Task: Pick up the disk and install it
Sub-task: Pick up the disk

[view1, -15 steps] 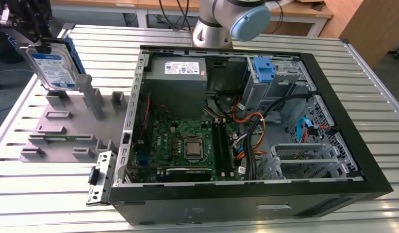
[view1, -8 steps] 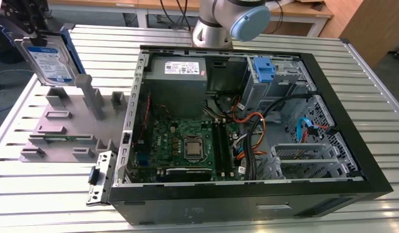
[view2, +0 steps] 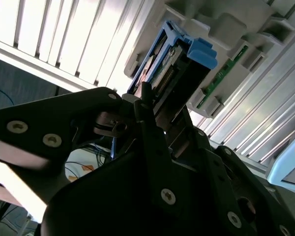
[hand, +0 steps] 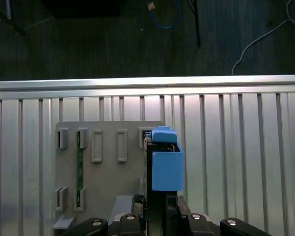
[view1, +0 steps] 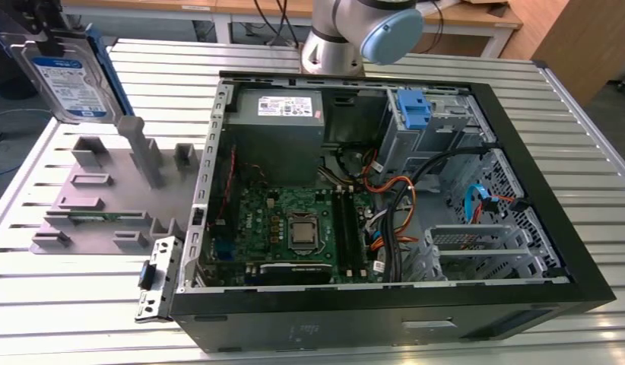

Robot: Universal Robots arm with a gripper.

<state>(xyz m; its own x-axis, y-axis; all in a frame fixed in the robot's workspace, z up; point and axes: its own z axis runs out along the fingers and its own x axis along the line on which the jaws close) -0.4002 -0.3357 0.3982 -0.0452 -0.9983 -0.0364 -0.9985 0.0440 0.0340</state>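
The gripper (hand: 160, 204) is clamped on the upper end of the disk (view1: 67, 76), which hangs long axis upright above the grey fixture (view1: 99, 201), well apart from the open case (view1: 548, 194) toward the exterior view's right.

You worked on a slatted aluminium table (view1: 586, 129), its ribs running across the exterior view and catching bright glare along the near edge. Behind it you had a wooden workbench (view1: 475, 17) on white legs, with a wooden cabinet (view1: 586, 42) at the exterior view's right. In the first wrist view the floor (hand: 88, 44) beyond the table's edge was dark, with a blue cable (hand: 160, 23) and a white cable (hand: 244, 50) lying on it.
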